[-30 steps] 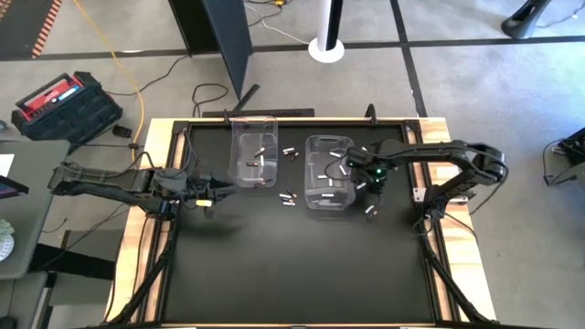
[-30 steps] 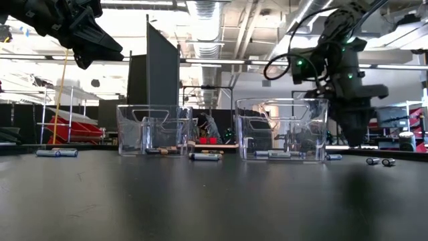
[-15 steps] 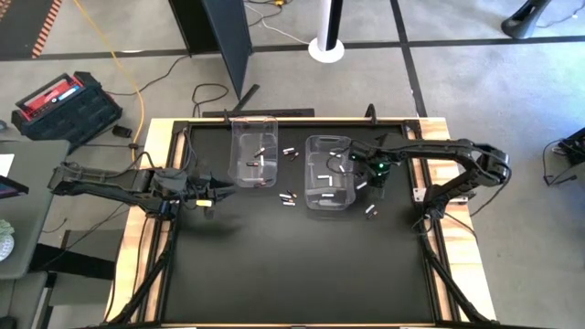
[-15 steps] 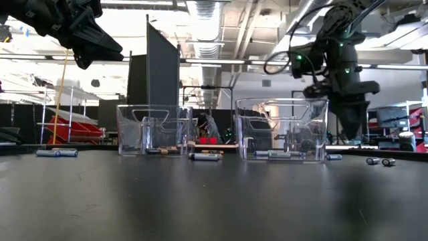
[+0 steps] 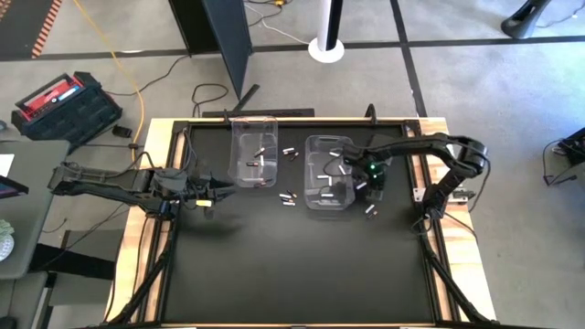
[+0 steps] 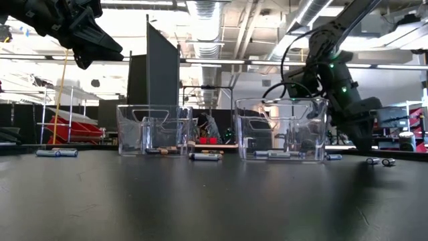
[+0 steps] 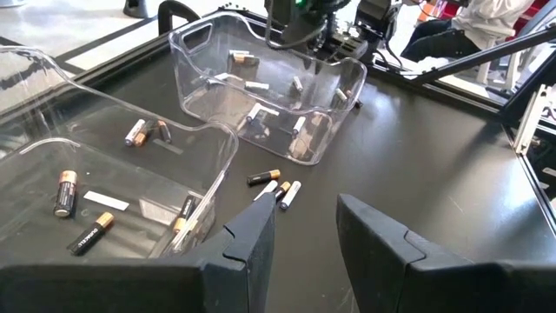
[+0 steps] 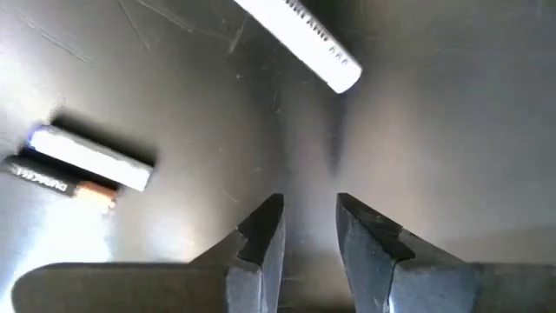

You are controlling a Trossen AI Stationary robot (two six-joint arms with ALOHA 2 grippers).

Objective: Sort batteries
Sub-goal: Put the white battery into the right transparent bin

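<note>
At the far left, your left tool (image 5: 203, 198) hangs above the bench (image 5: 292, 265) near its left edge, fingers parted with a narrow gap and nothing between them; bare black surface lies ahead of it and all along the near half of the bench. Just beyond it stands the left bin (image 5: 254, 151), close to the far edge, with a few dark batteries (image 7: 80, 217) inside. Between the two bins you have loose cells (image 5: 289, 197) on the mat, and one more pair (image 5: 291, 153) farther back. The right bin (image 5: 327, 172) holds several white cells (image 7: 257, 85). Right of that bin, your right tool (image 5: 374, 185) points down in the strip between the bin wall and the bench's right edge, low over the surface, fingers slightly apart and empty. One white battery (image 8: 298, 43) lies ahead of them; a white and a dark cell (image 8: 76, 165) rest together to one side.
</note>
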